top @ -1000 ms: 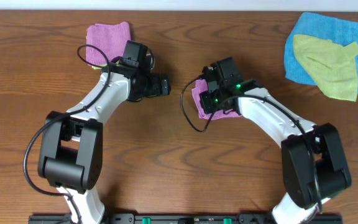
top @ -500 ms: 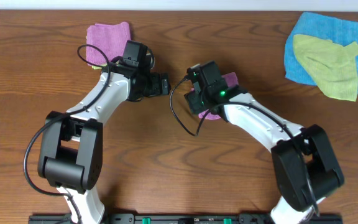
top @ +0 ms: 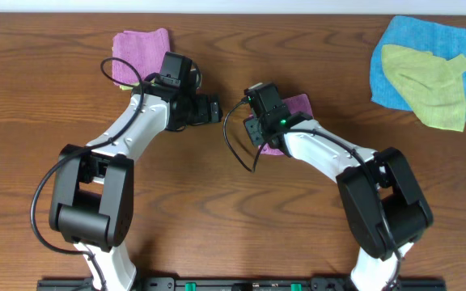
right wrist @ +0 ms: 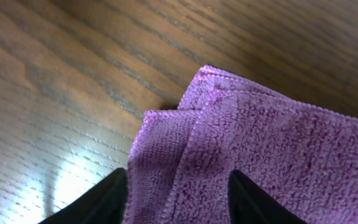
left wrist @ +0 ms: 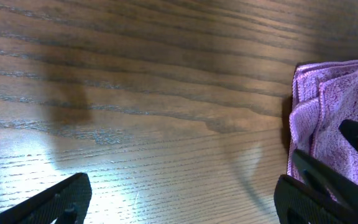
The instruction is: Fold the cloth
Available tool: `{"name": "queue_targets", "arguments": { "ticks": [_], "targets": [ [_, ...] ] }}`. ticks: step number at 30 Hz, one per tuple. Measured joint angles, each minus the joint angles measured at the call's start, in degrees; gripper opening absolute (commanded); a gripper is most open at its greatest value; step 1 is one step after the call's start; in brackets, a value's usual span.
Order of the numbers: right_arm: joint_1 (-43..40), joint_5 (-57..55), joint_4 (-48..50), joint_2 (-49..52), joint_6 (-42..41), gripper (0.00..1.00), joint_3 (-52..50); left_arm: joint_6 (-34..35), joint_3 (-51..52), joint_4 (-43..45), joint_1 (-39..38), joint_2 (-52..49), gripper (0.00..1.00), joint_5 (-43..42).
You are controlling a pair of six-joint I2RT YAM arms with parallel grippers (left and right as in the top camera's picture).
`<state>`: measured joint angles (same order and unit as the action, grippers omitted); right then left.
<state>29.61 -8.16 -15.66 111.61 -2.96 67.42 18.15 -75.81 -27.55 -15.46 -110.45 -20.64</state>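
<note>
Right hand (right wrist: 178,199) swept left across the folded purple cloth (right wrist: 260,143) at bench (top: 217,202) centre, half-open astride its edge, grip unclear; left hand (left wrist: 185,202) gaped wide, so fold looked nearly done.

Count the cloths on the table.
5: folded purple cloth at back left; yellow-green cloth under it; centre purple cloth, partly under the right arm; blue cloth at back right; yellow-green cloth lying on it. The arms could hide more.

purple cloths (top: 136,44) (top: 300,103): 2 | blue cloth (top: 459,40): 1 | yellow-green cloths (top: 423,81): 2
</note>
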Motion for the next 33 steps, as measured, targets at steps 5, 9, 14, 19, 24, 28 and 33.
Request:
{"name": "queue_targets", "arguments": {
  "ticks": [5, 9, 14, 19, 24, 28, 33],
  "targets": [
    [0.0, 0.04, 1.88, 1.16, -0.46, 0.38, 0.0, 0.0, 0.0, 0.63, 0.0, 0.0, 0.95, 0.0],
    [0.0, 0.07, 2.05, 2.51, -0.87, 0.26, 0.0, 0.0, 0.0, 0.63, 0.0, 0.0, 0.95, 0.0],
    [0.02, -0.02, 2.8, 2.54, -1.2, 0.02, 0.0, 0.0, 0.0, 0.66, 0.0, 0.0, 0.95, 0.0],
    [0.02, -0.11, 3.15, 2.54, -1.68, 0.01, 0.0, 0.0, 0.0, 0.7, 0.0, 0.0, 0.95, 0.0],
    [0.02, -0.17, 3.06, 2.54, -2.03, 0.01, 0.22, 0.0, 0.0, 0.7, 0.0, 0.0, 0.95, 0.0],
    [0.02, -0.66, 2.58, 2.54, -2.05, 0.01, 2.14, 0.0, 0.0, 0.7, 0.0, 0.0, 0.95, 0.0],
    [0.0, -1.77, 2.05, 2.54, -2.05, 0.01, 5.05, 0.0, 0.0, 0.7, 0.0, 0.0, 0.95, 0.0]
  ]
}}
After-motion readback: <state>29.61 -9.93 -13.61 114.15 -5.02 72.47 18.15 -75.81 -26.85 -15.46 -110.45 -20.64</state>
